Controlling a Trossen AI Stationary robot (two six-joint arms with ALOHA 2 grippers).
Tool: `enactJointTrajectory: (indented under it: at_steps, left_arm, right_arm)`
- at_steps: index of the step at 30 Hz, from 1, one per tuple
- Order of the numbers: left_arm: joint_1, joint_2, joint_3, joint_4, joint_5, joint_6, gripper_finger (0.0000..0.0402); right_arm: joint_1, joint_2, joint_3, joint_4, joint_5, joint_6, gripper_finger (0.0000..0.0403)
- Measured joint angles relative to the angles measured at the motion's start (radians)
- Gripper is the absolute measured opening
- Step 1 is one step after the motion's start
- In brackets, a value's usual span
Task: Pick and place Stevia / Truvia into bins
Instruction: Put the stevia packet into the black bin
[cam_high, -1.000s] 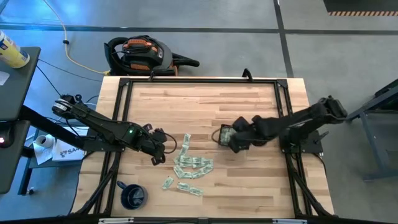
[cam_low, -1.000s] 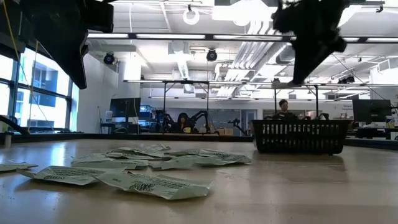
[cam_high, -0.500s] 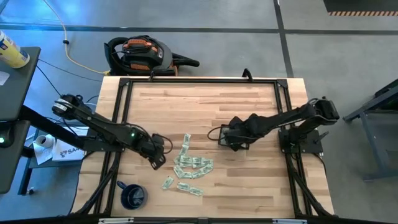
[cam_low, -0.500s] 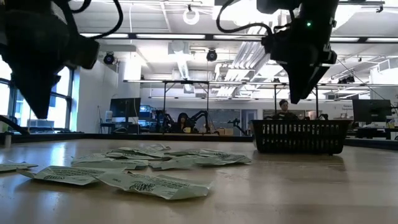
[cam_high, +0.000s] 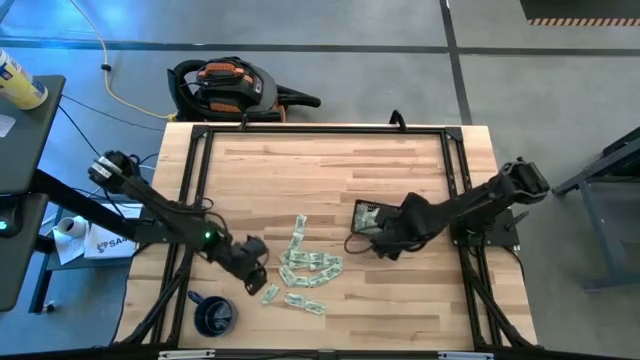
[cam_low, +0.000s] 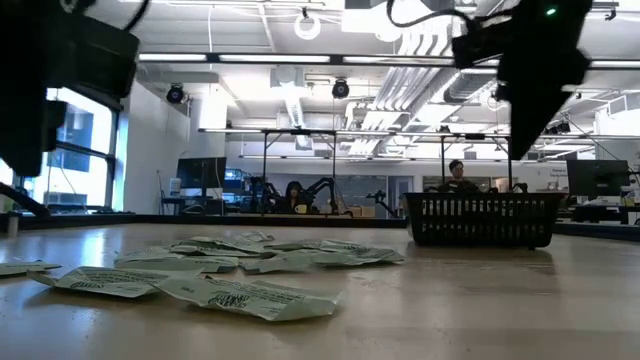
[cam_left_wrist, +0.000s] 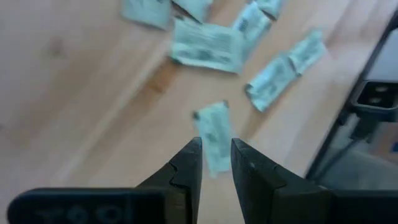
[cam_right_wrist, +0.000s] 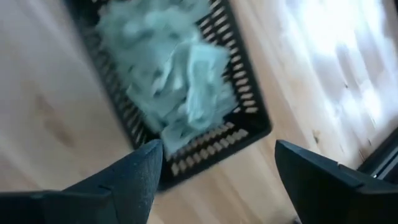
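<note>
Hovering open, right gripper (cam_right_wrist: 211, 180) overlooks one tray (cam_right_wrist: 245, 134); left gripper (cam_left_wrist: 216, 163), part-open, overlooks about eight sachets (cam_left_wrist: 205, 45).

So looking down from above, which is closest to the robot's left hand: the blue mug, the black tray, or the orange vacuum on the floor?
1. The blue mug, just in front of the left hand, near the table's front edge.
2. The black tray, across the sachets, by the right hand.
3. The orange vacuum, on the floor beyond the table's far edge.
</note>
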Motion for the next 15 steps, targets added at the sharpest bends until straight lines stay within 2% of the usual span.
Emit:
enactJointTrajectory:
  at_steps: [3, 8, 12, 15]
  left_arm:
    - [-0.053, 0.049, 0.012, 0.091, -0.016, -0.125, 0.0144]
    - [-0.097, 0.174, 0.08, 0.069, -0.033, -0.235, 0.0218]
    - [-0.095, 0.276, 0.156, 0.034, -0.048, -0.264, 0.0267]
    - [-0.096, 0.359, 0.263, -0.108, -0.07, -0.262, 0.0278]
  right_arm:
    - [0.044, 0.0, 0.0, 0.0, 0.002, -0.001, 0.03]
    - [0.092, 0.0, 0.0, -0.001, 0.035, -0.001, 0.03]
    - [0.1, 0.0, 0.001, -0.006, 0.068, -0.001, 0.03]
    - [0.1, 0.0, 0.001, -0.018, 0.094, -0.001, 0.03]
